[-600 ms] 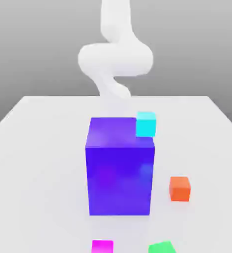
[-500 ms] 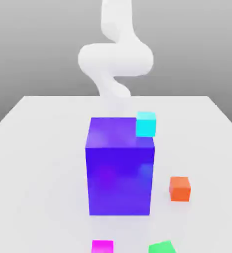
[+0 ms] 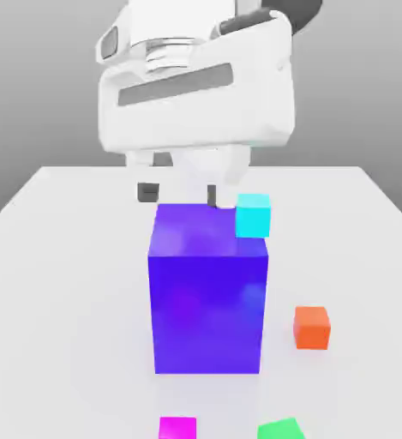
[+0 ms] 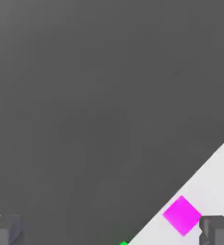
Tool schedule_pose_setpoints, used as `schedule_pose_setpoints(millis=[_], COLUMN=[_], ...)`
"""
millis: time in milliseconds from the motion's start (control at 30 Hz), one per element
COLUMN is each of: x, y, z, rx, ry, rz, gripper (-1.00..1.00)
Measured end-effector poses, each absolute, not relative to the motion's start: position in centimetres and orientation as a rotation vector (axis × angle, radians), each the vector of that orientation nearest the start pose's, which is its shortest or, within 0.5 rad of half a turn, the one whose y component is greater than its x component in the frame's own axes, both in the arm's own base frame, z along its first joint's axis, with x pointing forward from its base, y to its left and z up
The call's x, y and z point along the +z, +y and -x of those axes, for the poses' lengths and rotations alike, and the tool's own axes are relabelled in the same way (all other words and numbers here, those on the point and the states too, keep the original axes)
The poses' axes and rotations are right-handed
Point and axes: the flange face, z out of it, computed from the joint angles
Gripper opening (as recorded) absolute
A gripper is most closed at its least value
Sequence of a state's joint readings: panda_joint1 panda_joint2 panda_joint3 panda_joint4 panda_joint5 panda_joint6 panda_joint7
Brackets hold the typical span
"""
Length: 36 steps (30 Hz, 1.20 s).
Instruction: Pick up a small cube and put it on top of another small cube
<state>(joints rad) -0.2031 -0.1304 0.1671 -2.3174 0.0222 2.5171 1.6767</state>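
White tabletop (image 3: pixel 75 283) stretches back toward a grey backdrop. Nearest, at the lower edge of the exterior view, sits a small magenta cube (image 3: pixel 177 428), with a green cube (image 3: pixel 280 429) toward the exterior view's right. Behind them are an orange cube (image 3: pixel 311 328) and a big blue-violet block (image 3: pixel 207 313), a cyan cube (image 3: pixel 253 216) appearing at the block's upper corner. Farther back hangs the white robot's pincer (image 3: pixel 183 195), its two fingers spread apart, holding nothing. The magenta cube lies on the table, well apart from the pincer and nearer the viewer. Reaching for the pick seems the step in hand; next, the pincer likely needs to clear the block, centre over the magenta cube and descend.
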Motion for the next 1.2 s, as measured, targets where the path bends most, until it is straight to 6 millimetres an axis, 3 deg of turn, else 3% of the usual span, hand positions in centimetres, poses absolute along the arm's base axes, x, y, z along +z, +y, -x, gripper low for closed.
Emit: schedule_pose_setpoints(millis=[233,433,600,633,867,1000,1200], x=[31.4,21.5,14.3,13.3,13.2,17.9,21.3], y=[-2.5,-2.8,-2.9,-2.9,-2.9,-2.9,2.5], z=[-53.2,-52.3,-52.0,-51.9,-51.9,-52.0,-52.7], rx=[-0.15,-0.023,-0.001,-0.001,-0.002,-0.001,0.007], ry=[2.558,2.846,2.908,2.909,2.908,2.909,2.96], rz=[1.57,1.262,1.184,1.183,1.18,1.181,1.045], gripper=[0.0,0.0,0.0,-1.0,-1.0,-1.0,-1.0])
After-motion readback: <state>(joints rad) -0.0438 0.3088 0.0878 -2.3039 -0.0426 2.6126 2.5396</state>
